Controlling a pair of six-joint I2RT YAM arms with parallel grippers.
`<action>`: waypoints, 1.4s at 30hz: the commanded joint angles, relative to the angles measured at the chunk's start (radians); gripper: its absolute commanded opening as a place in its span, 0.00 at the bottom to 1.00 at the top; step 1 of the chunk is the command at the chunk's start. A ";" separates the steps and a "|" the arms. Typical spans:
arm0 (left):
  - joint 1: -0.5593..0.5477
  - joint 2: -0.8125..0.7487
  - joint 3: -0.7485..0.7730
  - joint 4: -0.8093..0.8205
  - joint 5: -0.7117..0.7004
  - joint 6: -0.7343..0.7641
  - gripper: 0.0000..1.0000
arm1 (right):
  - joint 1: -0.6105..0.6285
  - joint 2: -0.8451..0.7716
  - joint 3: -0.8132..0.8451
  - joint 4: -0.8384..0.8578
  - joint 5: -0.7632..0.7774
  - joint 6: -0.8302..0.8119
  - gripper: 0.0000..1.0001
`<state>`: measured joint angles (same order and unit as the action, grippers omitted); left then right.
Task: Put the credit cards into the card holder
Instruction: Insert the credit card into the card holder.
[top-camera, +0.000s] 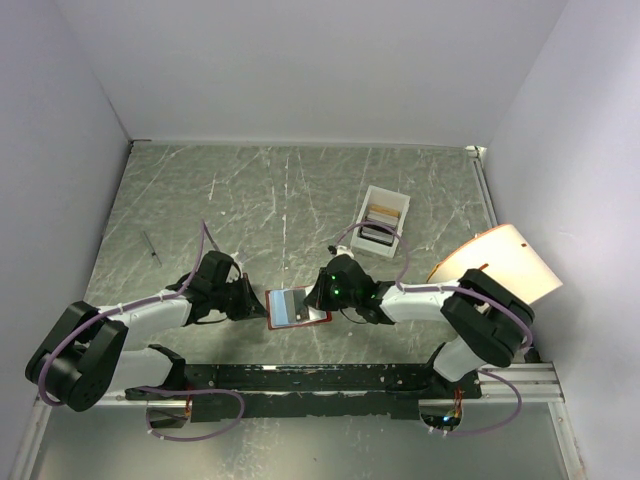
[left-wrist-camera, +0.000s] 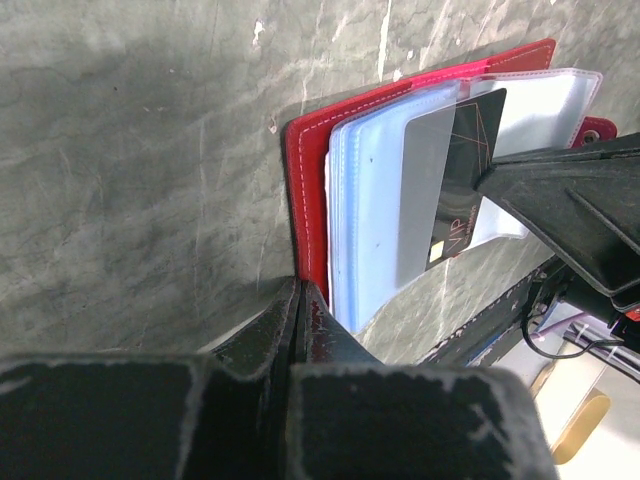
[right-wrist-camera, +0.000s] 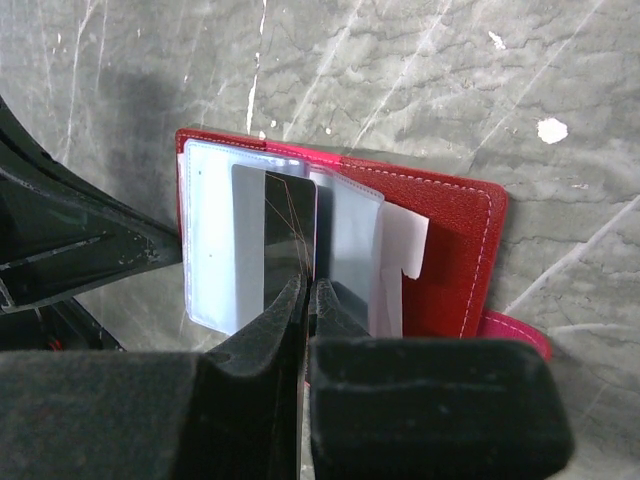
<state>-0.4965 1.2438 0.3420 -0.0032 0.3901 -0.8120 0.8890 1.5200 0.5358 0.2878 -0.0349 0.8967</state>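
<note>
The card holder, a red wallet, lies open on the table between both grippers, its pale blue-grey pockets facing up. My left gripper is shut on the left edge of its red cover; it also shows in the top view. My right gripper is shut on a dark credit card that stands partly inside a clear pocket of the wallet. The same card shows in the left wrist view. More credit cards lie in a white box.
The white open-topped box stands behind and to the right of the wallet. A thin pen-like stick lies at the left. A pale orange fan-shaped object leans at the right wall. The wallet's snap tab sticks out sideways.
</note>
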 joint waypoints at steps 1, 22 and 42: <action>-0.005 -0.003 -0.012 0.045 0.030 -0.009 0.07 | -0.004 0.026 0.005 0.018 -0.001 0.013 0.00; -0.012 -0.003 -0.017 0.057 0.033 -0.018 0.07 | 0.017 0.081 0.029 0.053 -0.028 0.075 0.00; -0.013 -0.003 -0.006 0.037 0.018 -0.008 0.07 | 0.025 -0.017 0.032 -0.051 0.020 0.038 0.29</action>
<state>-0.5056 1.2434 0.3317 0.0120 0.3965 -0.8238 0.9100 1.5146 0.5560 0.2672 -0.0303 0.9646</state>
